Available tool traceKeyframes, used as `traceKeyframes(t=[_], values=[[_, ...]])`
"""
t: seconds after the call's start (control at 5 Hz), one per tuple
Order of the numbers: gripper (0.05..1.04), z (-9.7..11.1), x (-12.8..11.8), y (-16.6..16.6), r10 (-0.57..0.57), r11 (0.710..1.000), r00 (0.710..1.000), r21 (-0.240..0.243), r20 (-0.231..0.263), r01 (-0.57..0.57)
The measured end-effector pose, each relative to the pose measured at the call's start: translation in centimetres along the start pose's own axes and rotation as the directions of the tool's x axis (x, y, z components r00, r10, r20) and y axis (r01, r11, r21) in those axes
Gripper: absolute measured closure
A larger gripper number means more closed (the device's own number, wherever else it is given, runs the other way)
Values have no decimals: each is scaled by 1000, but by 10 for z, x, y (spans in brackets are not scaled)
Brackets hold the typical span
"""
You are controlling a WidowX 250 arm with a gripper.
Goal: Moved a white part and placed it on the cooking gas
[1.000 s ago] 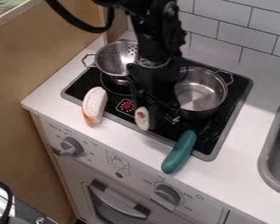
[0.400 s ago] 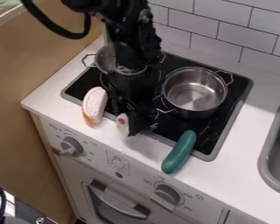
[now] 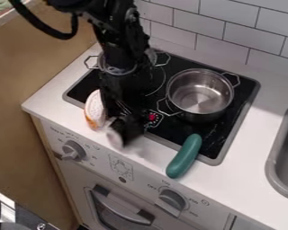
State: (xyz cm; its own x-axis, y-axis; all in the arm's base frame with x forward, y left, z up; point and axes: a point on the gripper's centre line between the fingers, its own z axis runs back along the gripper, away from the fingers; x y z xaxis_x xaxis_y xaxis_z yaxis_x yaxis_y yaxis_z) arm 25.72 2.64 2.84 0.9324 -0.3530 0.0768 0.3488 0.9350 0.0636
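The camera view shows a white countertop [image 3: 259,134] with a grey-rimmed black cooktop [image 3: 227,126]. The black two-finger gripper [image 3: 124,130] hangs over its front edge, towards the left. Rearward on the right sits a shiny metal pot [image 3: 200,96]; a smooth teal elongated toy [image 3: 183,157] crosses the front edge near the right corner. Clamped in the gripper is the blurred white part [image 3: 115,138], above the countertop.

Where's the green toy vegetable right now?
Camera view, right of centre: the green toy vegetable lies across the front edge of the cooktop, in front of the metal pot, near end on the counter above the right knob.
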Motion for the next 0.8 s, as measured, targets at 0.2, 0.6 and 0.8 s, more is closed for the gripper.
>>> traceKeyframes(t=[0.2, 0.6, 0.8], values=[[83, 5, 3, 3, 1, 1000, 1000, -20, -6, -1], [83, 17, 11, 9, 6, 1000, 1000, -12, -24, -7], [83, 32, 15, 9, 0, 999, 999, -51, -54, -3]])
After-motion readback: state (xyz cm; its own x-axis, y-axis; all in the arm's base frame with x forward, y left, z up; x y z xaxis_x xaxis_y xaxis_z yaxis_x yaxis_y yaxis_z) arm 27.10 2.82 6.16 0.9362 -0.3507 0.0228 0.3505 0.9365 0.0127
